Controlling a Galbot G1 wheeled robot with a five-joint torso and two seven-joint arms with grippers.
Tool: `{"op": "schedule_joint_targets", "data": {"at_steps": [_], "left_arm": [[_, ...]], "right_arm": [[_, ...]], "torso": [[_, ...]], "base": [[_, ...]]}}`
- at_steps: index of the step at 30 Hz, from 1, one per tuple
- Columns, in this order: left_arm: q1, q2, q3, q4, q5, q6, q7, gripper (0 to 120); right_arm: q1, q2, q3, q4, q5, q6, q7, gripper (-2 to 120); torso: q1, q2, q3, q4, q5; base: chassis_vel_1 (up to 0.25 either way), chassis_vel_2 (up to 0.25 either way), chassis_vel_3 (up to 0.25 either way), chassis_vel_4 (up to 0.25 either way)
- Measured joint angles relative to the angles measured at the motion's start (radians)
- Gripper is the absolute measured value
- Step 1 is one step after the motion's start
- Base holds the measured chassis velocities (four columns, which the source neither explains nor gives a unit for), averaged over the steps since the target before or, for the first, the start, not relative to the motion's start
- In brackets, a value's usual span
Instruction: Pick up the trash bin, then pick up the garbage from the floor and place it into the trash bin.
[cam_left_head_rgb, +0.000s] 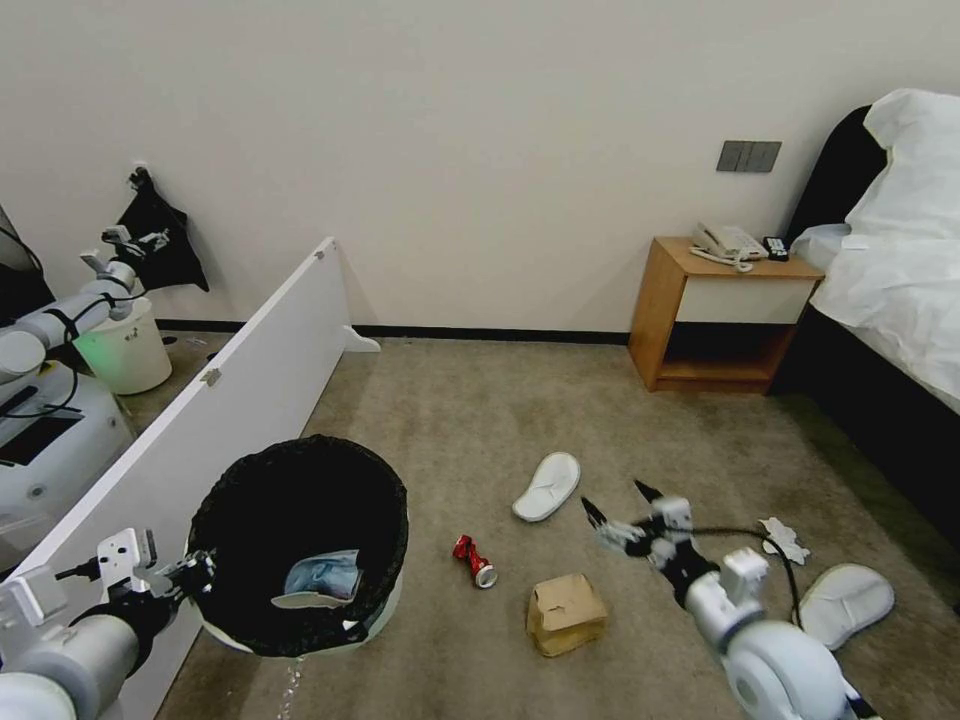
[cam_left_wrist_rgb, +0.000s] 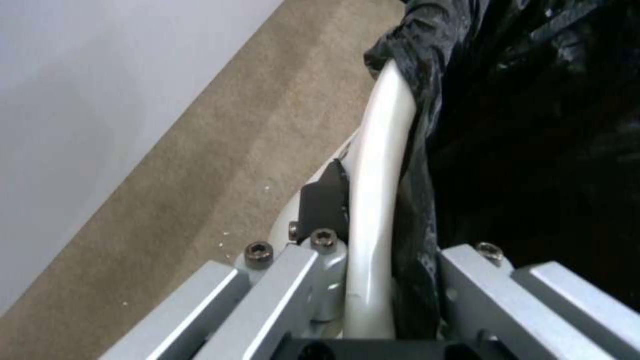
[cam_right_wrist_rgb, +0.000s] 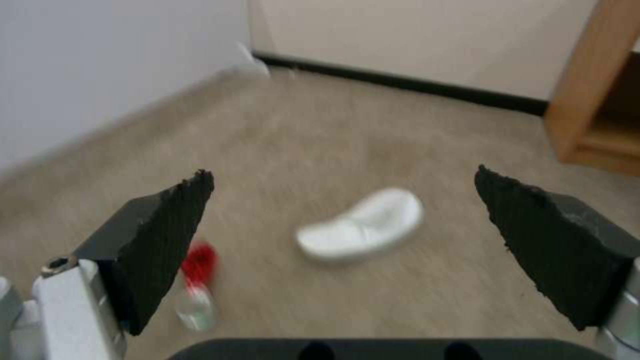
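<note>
Beige carpet floor (cam_left_head_rgb: 450, 420), litter scattered between white board and bedside.

Trash bin (cam_left_head_rgb: 392, 520), black-lined, held off the carpet on the robot's left; blue face mask (cam_left_head_rgb: 325, 577) already inside. Left gripper (cam_left_head_rgb: 195, 575) pinched on the bin's rim, white lip and liner clamped between the fingers in the left wrist view. Best kept level, mouth up, near the pickup spot.

Near slipper (cam_left_head_rgb: 548, 486) flat on the carpet, just ahead of the right gripper (cam_left_head_rgb: 617, 500). Second slipper (cam_left_head_rgb: 845, 603) off to the right. Right gripper spread wide, nothing held, above the floor; slipper sits between its fingers in the right wrist view. Likely not the next target.

Advice: descend straight, straddle the narrow waist of the slipper, close only once the tips reach the pile. Cardboard thing, so may fold or slip.

Cardboard box (cam_left_head_rgb: 565, 612), red can (cam_left_head_rgb: 474, 561), white tissue (cam_left_head_rgb: 783, 540) apart on the carpet, awaiting their trips.
</note>
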Motion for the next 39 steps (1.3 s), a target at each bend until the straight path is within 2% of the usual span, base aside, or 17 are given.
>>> {"op": "schedule_joint_targets", "data": {"at_steps": [3, 4, 6, 11, 13, 18, 20, 21, 24, 30, 39], "left_arm": [[0.001, -0.003, 0.009, -0.005, 0.003, 0.000, -0.003, 1], [0.001, -0.003, 0.009, -0.005, 0.003, 0.000, -0.003, 1], [0.001, -0.003, 0.010, -0.007, 0.006, 0.000, -0.005, 1], [0.001, -0.003, 0.011, -0.010, 0.007, 0.000, -0.008, 1], [0.003, -0.003, 0.013, -0.016, 0.008, 0.000, -0.014, 1], [0.005, -0.003, 0.013, -0.019, 0.011, 0.000, -0.016, 1], [0.008, -0.003, 0.012, -0.024, 0.012, 0.000, -0.019, 1], [0.008, -0.003, 0.012, -0.024, 0.012, 0.000, -0.019, 1], [0.008, -0.003, 0.013, -0.027, 0.012, 0.000, -0.023, 1], [0.004, -0.002, 0.020, -0.027, 0.012, 0.000, -0.030, 1], [0.001, -0.001, 0.026, -0.027, 0.014, 0.000, -0.032, 1]], "right_arm": [[-0.057, -0.003, 0.019, -0.058, -0.116, 0.077, -0.040, 100], [-0.057, -0.003, 0.019, -0.058, -0.116, 0.077, -0.040, 100], [-0.074, -0.003, 0.024, -0.096, -0.193, 0.117, -0.084, 100], [-0.078, -0.003, 0.028, -0.119, -0.251, 0.136, -0.119, 100], [-0.061, -0.002, 0.038, -0.174, -0.402, 0.192, -0.198, 100], [-0.047, -0.005, 0.040, -0.201, -0.473, 0.224, -0.262, 100], [-0.023, -0.014, 0.044, -0.251, -0.625, 0.313, -0.389, 100], [-0.023, -0.014, 0.044, -0.251, -0.625, 0.313, -0.389, 100], [-0.015, -0.018, 0.050, -0.273, -0.733, 0.358, -0.453, 100], [0.000, -0.021, 0.060, -0.301, -0.856, 0.419, -0.503, 100], [0.021, -0.017, 0.066, -0.346, -0.924, 0.410, -0.485, 100]], "torso": [[0.000, 0.000, 0.000, 0.0000, 0.0002], [0.000, 0.000, 0.000, 0.0000, 0.0002], [0.000, 0.000, 0.000, 0.0001, 0.0001], [0.000, 0.000, 0.000, 0.0001, 0.0001], [0.000, 0.000, 0.000, 0.0001, 0.0002], [0.000, 0.000, 0.000, 0.0002, 0.0001], [0.000, 0.000, 0.000, 0.0002, 0.0001], [0.000, 0.000, 0.000, 0.0002, 0.0001], [0.000, 0.000, 0.000, 0.0001, 0.0000], [0.000, 0.000, 0.000, 0.0001, 0.0000], [0.000, 0.000, 0.000, 0.0000, 0.0000]], "base": [[0.000, 0.000, 0.000, 0.000], [0.000, 0.000, 0.000, 0.000], [0.000, 0.000, 0.000, 0.000], [0.000, 0.000, 0.000, 0.000], [0.000, 0.000, 0.000, 0.000], [0.000, 0.000, 0.000, 0.000], [0.000, 0.000, 0.000, 0.000], [0.000, 0.000, 0.000, 0.000], [0.000, 0.000, 0.000, 0.000], [0.000, 0.000, 0.000, 0.000], [0.000, 0.000, 0.000, 0.000]]}}
